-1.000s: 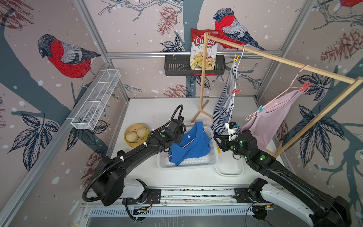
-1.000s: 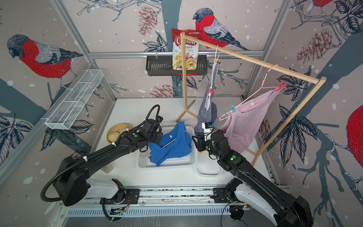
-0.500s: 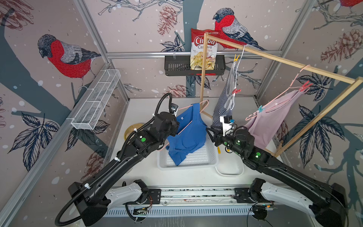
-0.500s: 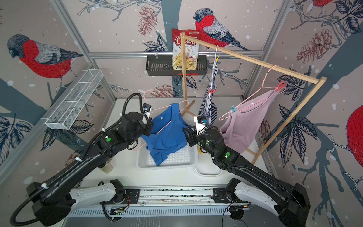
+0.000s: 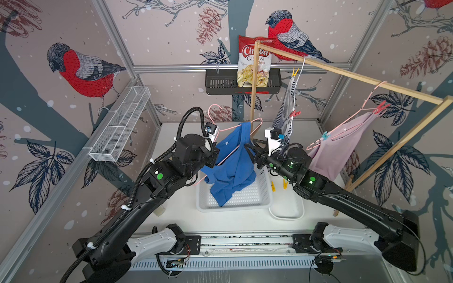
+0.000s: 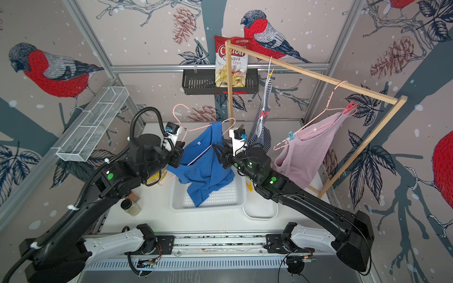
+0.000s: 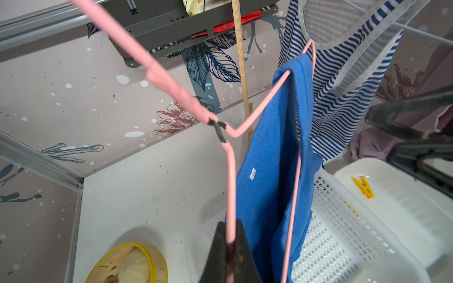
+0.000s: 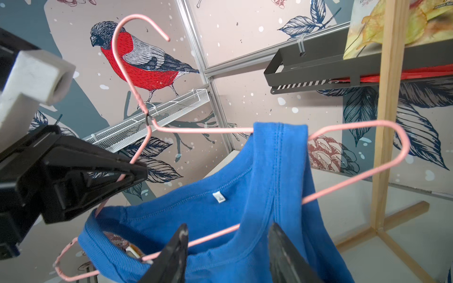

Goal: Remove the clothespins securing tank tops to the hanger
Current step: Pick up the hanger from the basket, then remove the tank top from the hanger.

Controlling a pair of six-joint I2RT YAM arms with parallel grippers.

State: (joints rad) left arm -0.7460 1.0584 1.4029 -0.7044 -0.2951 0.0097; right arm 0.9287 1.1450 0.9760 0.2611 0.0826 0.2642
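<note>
Right now the wooden rack (image 5: 355,78) fills the right side of your cell, with your left arm (image 5: 147,196) and right arm (image 5: 355,203) reaching in below it. Two of the tank tops hang from the rack's rail: the striped top (image 5: 280,122) nearer the back wall and the mauve top (image 5: 338,152) nearer the front post.

The blue top (image 5: 232,166) is off the rail and hangs between your arms. It is draped on a pink hanger (image 8: 203,130) above the white basket (image 5: 232,209), with its lower edge dangling over the basket floor. Just beside the basket, on your right arm's side, sits a white tray (image 5: 286,216).

Your left gripper (image 7: 229,224) is clenched on the pink hanger's wire below the twisted neck, carrying hanger and blue top in the air. Your right gripper (image 8: 229,227) has its jaws parted and faces the blue top near its neckline. Cloth lies between its fingertips, but nothing is pinched.

As for the clothespins, a yellow clothespin (image 5: 295,72) and a red clothespin (image 5: 294,114) sit on the striped top. A red-pink clothespin (image 5: 381,107) and a teal clothespin (image 5: 325,135) grip the mauve top's two straps. Two yellow clothespins (image 5: 273,186) lie loose in the tray.
</note>
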